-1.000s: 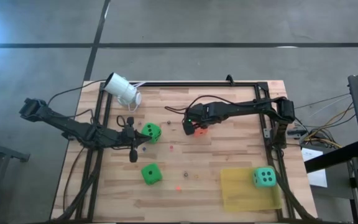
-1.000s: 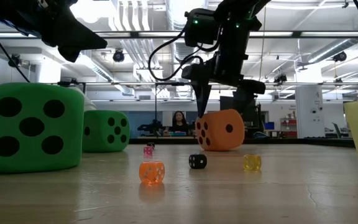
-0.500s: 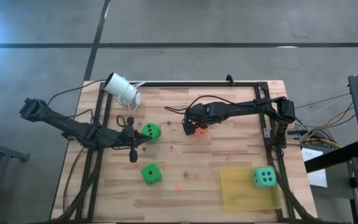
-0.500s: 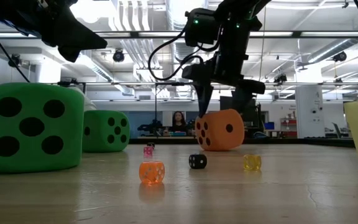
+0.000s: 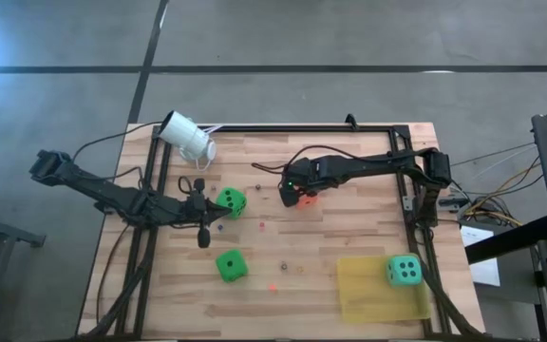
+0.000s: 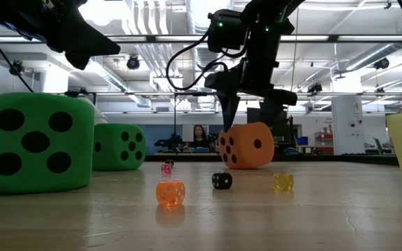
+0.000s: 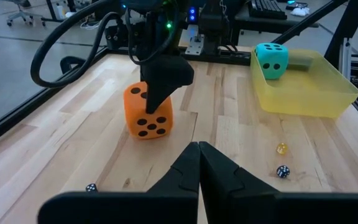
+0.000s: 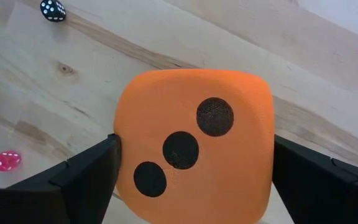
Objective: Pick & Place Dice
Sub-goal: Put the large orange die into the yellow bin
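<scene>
Right gripper (image 5: 297,195) set down over orange die (image 5: 305,198) near table (image 5: 368,237) centre, fingers spread wide, one on each side, apparently touching but not yet squeezing; positioned for a pick. Left gripper (image 5: 203,231) closed on nothing, parked beside one green die (image 5: 232,200). Teal die (image 5: 405,271) already in yellow tray (image 5: 364,290). Exact contact at fingertips hard to make out; orange die's far faces hidden.
</scene>
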